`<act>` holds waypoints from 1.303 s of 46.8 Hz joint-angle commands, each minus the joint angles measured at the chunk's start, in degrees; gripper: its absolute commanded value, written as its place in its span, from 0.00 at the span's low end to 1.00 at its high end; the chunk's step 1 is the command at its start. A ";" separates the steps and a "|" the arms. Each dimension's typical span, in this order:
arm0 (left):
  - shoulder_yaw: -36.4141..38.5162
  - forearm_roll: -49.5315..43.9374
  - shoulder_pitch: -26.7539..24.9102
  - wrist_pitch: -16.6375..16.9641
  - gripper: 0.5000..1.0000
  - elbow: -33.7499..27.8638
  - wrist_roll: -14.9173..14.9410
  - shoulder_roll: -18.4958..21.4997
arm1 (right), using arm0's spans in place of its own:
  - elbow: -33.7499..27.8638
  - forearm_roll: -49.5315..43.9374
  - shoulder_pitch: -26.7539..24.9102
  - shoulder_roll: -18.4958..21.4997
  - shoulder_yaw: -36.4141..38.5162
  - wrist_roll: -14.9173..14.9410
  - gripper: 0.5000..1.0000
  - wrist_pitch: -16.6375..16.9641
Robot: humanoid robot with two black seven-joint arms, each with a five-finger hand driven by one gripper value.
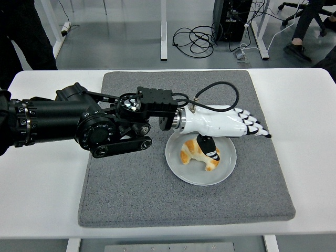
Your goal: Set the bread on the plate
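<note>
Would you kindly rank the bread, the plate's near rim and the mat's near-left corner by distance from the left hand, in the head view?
1. Bread: just beneath the left hand.
2. Plate near rim: below the bread.
3. Grey mat near-left corner: far left, by the table's near edge.

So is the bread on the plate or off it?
On it: the bread lies inside the plate rim, under the open left hand.

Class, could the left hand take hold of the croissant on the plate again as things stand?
Probably yes. The left hand hovers open just above the croissant on the plate, thumb raised over its right part, and nothing lies between them.
</note>
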 commanded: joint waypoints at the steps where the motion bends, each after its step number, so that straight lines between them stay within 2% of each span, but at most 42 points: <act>1: -0.30 -2.42 -3.01 -1.95 1.00 -0.37 -0.36 2.72 | 0.00 0.00 0.02 0.00 0.00 -0.01 1.00 0.05; 6: -1.53 -4.71 -5.04 -3.28 1.00 -0.54 -0.45 6.06 | 0.00 0.00 0.02 0.00 0.00 -0.01 1.00 -0.04; 14: -3.91 -4.89 -5.39 -4.68 1.00 -0.63 -0.45 9.49 | 0.00 0.00 0.02 0.00 0.00 -0.01 1.00 0.05; 28: -7.07 -6.11 -5.40 -4.77 1.00 -0.46 -0.18 10.02 | 0.00 0.00 0.02 0.00 0.00 -0.01 1.00 0.05; 33: -7.86 -12.17 -4.52 -5.30 0.99 0.51 0.61 9.93 | 0.00 0.00 0.02 0.00 0.00 -0.01 1.00 -0.04; 41: -8.04 -25.62 -1.71 -6.18 1.00 2.62 1.22 9.84 | 0.00 0.00 0.02 0.00 0.00 -0.01 1.00 0.05; 48: -11.11 -34.76 1.89 -6.27 0.99 7.97 1.40 9.41 | 0.88 0.00 0.10 0.00 0.52 -0.01 1.00 0.40; 57: -17.70 -38.64 9.63 -6.53 0.99 13.42 2.10 6.95 | 0.35 0.00 0.02 0.00 0.17 -0.01 1.00 0.14; 61: -22.27 -39.69 13.76 -6.53 0.99 18.86 2.02 4.67 | 0.09 0.00 -0.42 0.00 0.08 -0.01 1.00 0.14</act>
